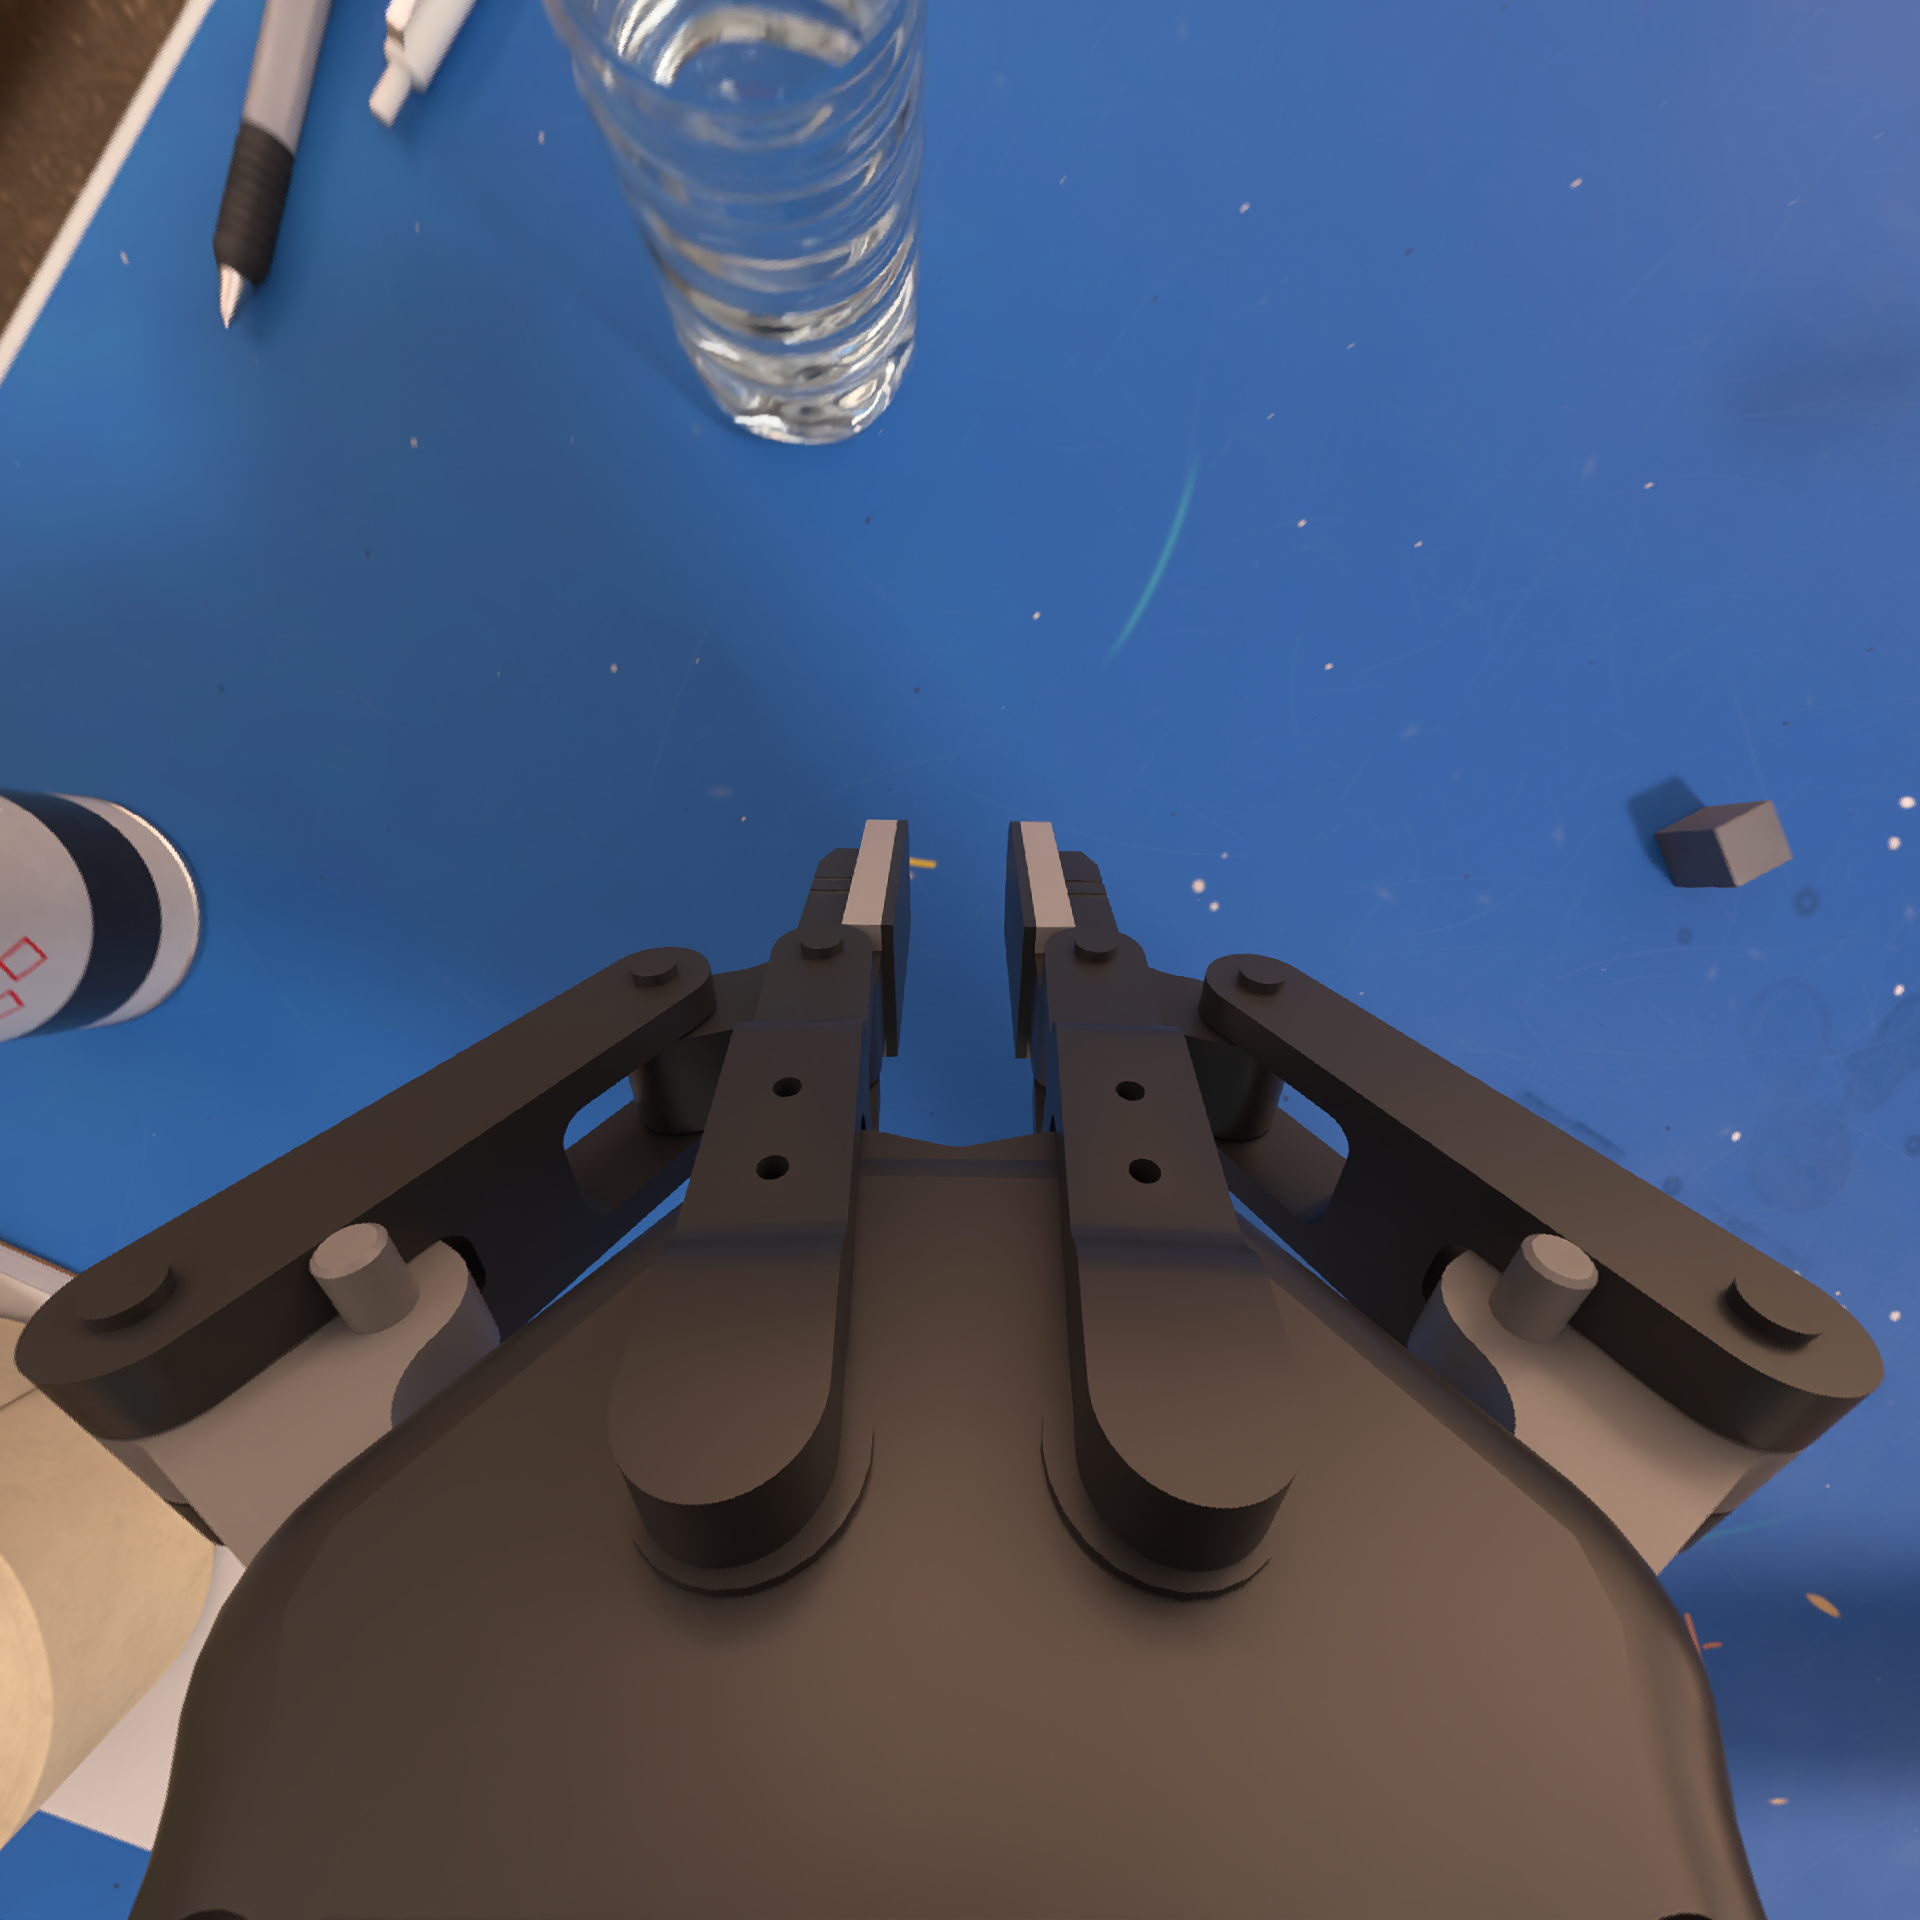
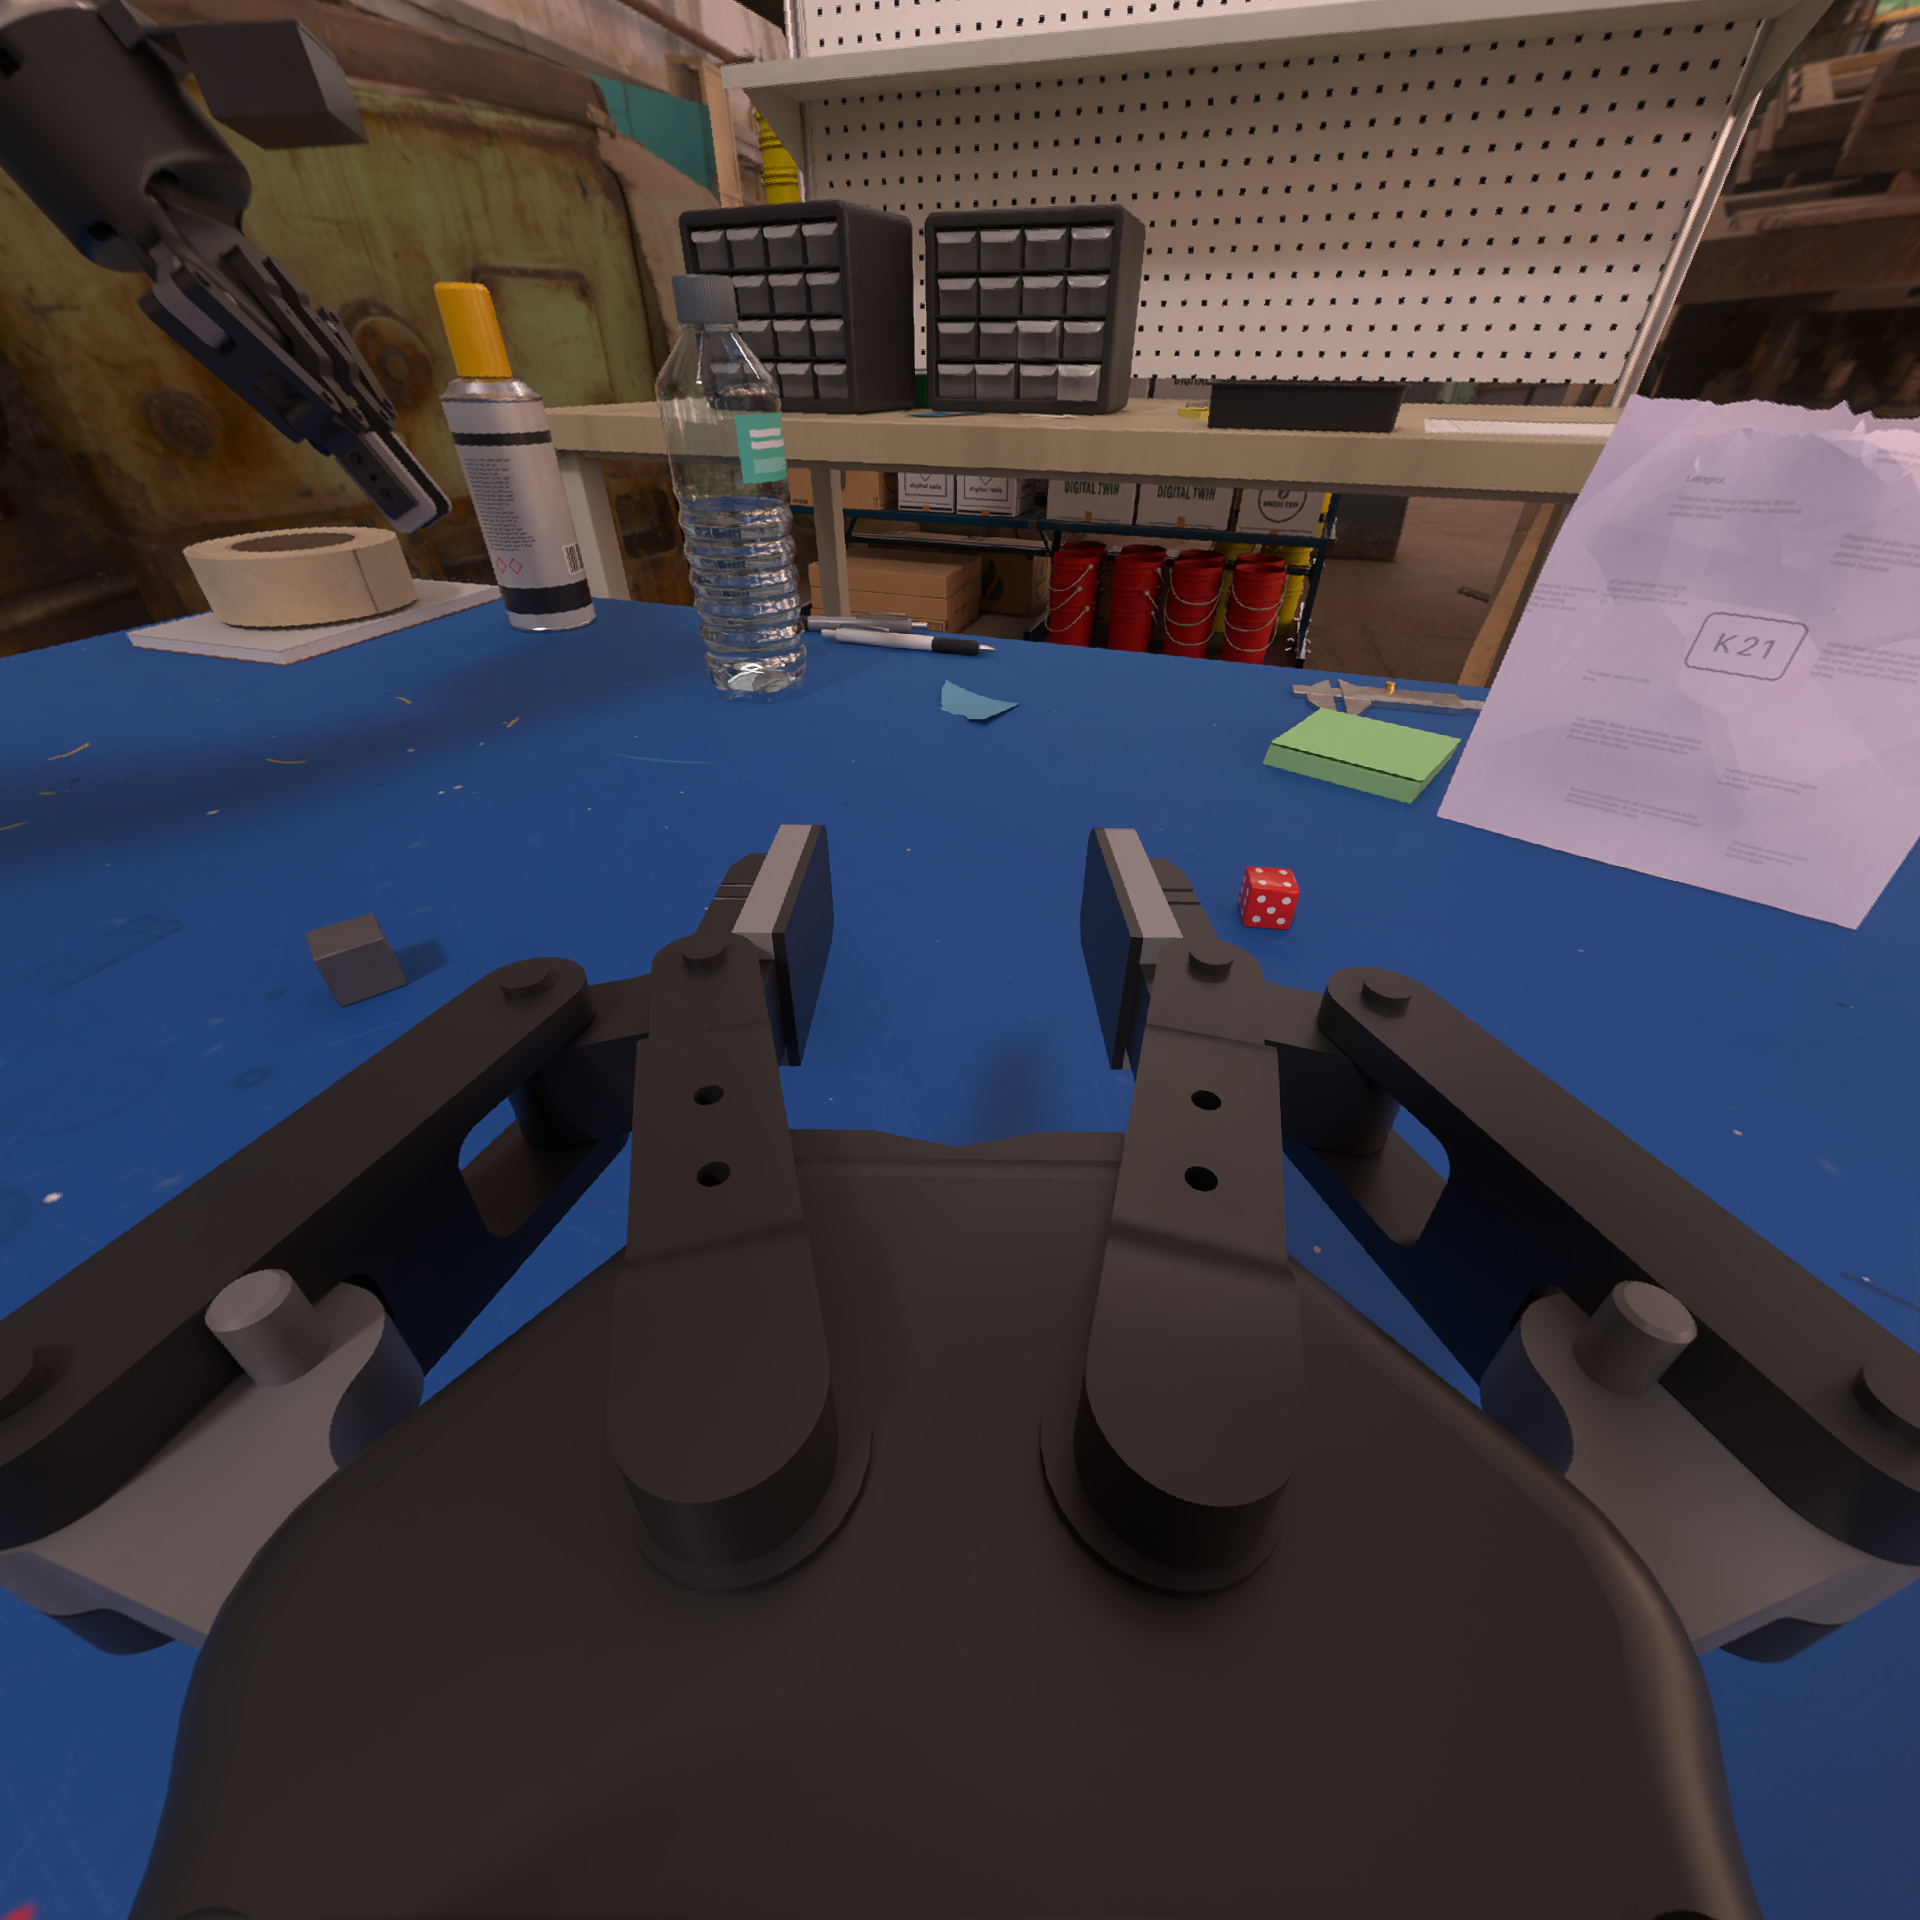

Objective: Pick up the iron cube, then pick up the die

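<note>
The iron cube [image 1: 1725, 844] is a small grey block on the blue table, far to the right of my left gripper [image 1: 958, 873]. That gripper hangs above bare table, empty, its fingers a narrow gap apart. In the right wrist view the cube [image 2: 356, 958] lies to the left of my right gripper [image 2: 956, 883], which is open and empty low over the table. The red die [image 2: 1269, 897] with white dots sits just right of the right fingertip [image 2: 1127, 883], apart from it. The left gripper [image 2: 410, 509] shows raised at the upper left.
A clear water bottle [image 2: 732, 520] and a spray can [image 2: 514, 468] stand at the back. A tape roll [image 2: 301, 574] lies back left, with pens [image 2: 904, 639] behind the bottle. A green pad [image 2: 1361, 753] and a crumpled paper sheet [image 2: 1714, 665] are at the right.
</note>
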Robot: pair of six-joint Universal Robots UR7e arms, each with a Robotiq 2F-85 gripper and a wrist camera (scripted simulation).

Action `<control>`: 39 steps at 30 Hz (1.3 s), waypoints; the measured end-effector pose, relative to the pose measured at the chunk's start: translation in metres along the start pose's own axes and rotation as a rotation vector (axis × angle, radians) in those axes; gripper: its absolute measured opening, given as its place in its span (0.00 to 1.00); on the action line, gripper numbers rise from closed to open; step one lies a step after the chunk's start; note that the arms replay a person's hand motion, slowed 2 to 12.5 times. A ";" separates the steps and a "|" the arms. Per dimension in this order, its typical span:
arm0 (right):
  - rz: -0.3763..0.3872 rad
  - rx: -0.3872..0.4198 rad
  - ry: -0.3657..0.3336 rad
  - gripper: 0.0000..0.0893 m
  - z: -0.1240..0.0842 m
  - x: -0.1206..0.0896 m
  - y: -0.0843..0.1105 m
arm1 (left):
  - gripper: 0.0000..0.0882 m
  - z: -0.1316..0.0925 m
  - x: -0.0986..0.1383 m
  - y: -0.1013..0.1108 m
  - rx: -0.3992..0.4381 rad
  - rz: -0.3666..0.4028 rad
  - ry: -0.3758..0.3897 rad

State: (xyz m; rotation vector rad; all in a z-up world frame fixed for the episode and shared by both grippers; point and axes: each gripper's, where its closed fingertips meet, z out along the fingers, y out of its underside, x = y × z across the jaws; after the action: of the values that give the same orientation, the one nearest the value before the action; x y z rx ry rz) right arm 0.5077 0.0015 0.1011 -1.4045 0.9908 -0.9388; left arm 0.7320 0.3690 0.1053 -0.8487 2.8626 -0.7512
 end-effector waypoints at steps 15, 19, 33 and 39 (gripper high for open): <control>-0.002 0.001 -0.002 0.49 0.000 0.000 0.000 | 0.19 -0.037 0.068 -0.040 0.114 0.206 -0.019; -0.003 0.001 -0.001 0.49 0.000 0.000 0.000 | 0.19 -0.038 0.094 -0.047 0.115 0.287 -0.022; -0.009 0.002 -0.001 0.49 0.000 -0.001 0.000 | 0.18 -0.001 0.181 -0.044 -0.020 0.552 0.032; -0.011 0.006 0.000 0.49 0.000 -0.001 -0.001 | 0.18 0.024 0.208 -0.035 -0.094 0.612 0.079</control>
State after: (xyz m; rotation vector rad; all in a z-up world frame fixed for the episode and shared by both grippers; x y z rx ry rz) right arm 0.5073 0.0024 0.1019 -1.4057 0.9808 -0.9493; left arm 0.5781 0.2232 0.1169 0.0773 2.9760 -0.5786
